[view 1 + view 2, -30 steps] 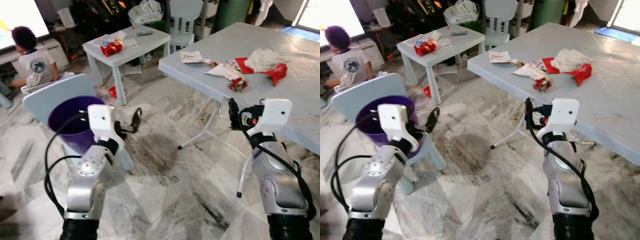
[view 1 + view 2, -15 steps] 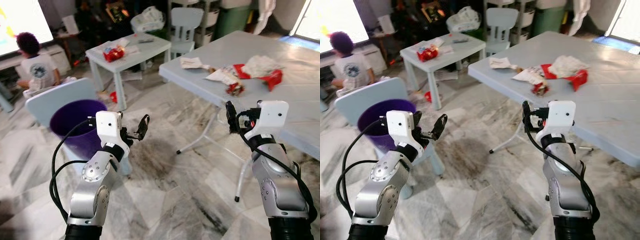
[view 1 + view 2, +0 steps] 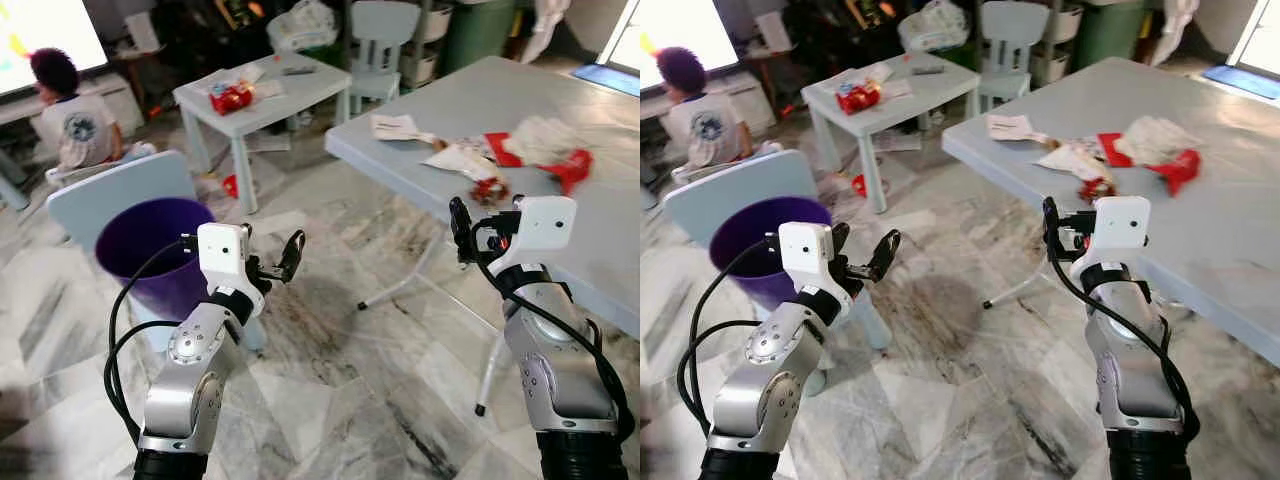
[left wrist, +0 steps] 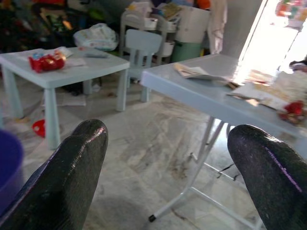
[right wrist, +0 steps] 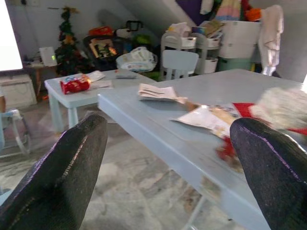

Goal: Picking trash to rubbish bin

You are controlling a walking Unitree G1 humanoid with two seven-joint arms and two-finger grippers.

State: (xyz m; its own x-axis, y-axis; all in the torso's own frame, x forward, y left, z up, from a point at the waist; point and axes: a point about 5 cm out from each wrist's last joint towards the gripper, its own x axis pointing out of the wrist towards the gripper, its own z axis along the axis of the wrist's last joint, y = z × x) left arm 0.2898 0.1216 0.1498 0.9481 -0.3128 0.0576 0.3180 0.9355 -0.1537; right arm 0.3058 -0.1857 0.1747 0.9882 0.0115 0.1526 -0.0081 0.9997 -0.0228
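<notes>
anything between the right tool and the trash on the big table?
Nothing: in the right eye view the right tool is open, short of the table edge; bare tabletop lies before the red wrapper.

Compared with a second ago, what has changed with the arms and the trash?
The left gripper is still beside the purple bin, pointing forward, open and empty. The right gripper stays raised before the large table; trash there lies untouched.

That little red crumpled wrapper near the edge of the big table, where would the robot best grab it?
Probably across its bunched-up middle. The red wrapper lies crumpled near the big table's near edge, so the open right gripper, already just before that edge, could come from above and the front and pinch the raised folds rather than a flat corner.
</notes>
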